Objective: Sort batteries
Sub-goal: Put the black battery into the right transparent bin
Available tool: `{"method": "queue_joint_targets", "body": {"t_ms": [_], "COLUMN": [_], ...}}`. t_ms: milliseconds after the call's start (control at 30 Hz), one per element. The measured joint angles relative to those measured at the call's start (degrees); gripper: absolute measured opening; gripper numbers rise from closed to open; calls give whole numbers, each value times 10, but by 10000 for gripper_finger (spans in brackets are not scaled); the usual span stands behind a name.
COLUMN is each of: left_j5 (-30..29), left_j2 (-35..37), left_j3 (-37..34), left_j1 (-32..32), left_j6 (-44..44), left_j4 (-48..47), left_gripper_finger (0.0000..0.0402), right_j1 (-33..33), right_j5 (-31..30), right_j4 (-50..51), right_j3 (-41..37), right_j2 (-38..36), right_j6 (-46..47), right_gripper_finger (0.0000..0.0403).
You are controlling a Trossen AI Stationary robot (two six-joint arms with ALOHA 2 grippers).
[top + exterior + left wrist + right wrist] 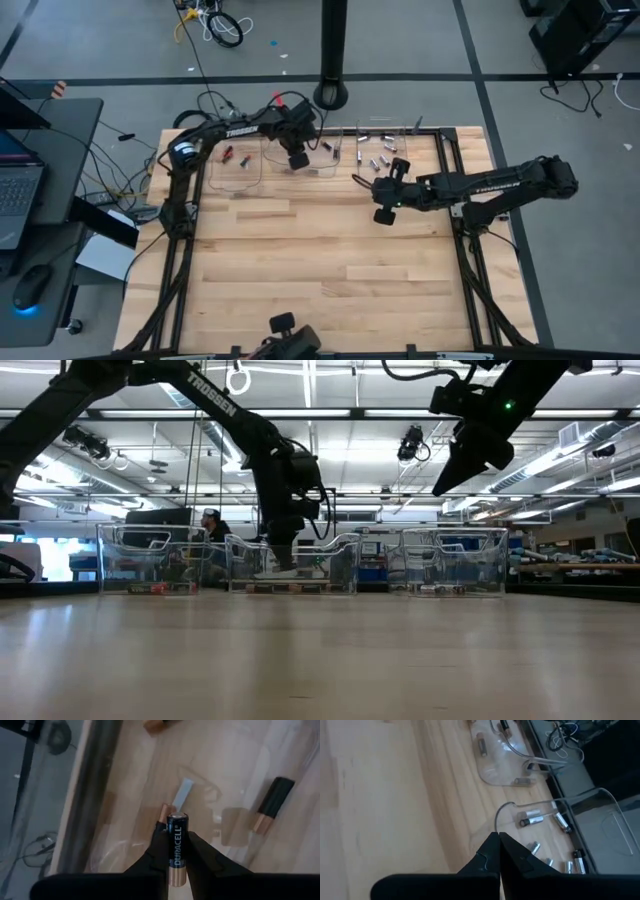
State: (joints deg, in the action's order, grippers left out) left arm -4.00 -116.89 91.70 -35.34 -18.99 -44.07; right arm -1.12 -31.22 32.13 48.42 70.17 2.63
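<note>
Duracell battery [176, 849] pinched in left gripper [176, 851] jaws over middle bin [300, 158], high view has right gripper [384, 214] above tabletop [320, 280], jaws closed on nothing, loose batteries [532, 818] in right bin [600, 820]

From above, the batteries [380, 160] in my far bins are too small to tell types apart. In my left wrist view, the Duracell battery [176, 851] has its lower end in plain view in front of my fingers [155, 854]. One copper-ended battery [155, 724] is cut off at the picture's edge.
</note>
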Motion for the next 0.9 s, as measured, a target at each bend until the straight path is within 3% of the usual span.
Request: {"method": "queue_joint_targets", "body": {"t_ms": [467, 900], "left_j5": [2, 3], "left_j2": [-17, -27], "left_j3": [0, -1], "left_j1": [-1, -11], "left_j6": [-69, -133], "left_j4": [-13, -23], "left_gripper_finger": [44, 44], "right_j1": [67, 84], "right_j5": [55, 58], "right_j4": [-32, -48], "right_j3": [0, 0], "right_j2": [0, 0], "right_j6": [-63, -52], "right_gripper_finger": [6, 6]}}
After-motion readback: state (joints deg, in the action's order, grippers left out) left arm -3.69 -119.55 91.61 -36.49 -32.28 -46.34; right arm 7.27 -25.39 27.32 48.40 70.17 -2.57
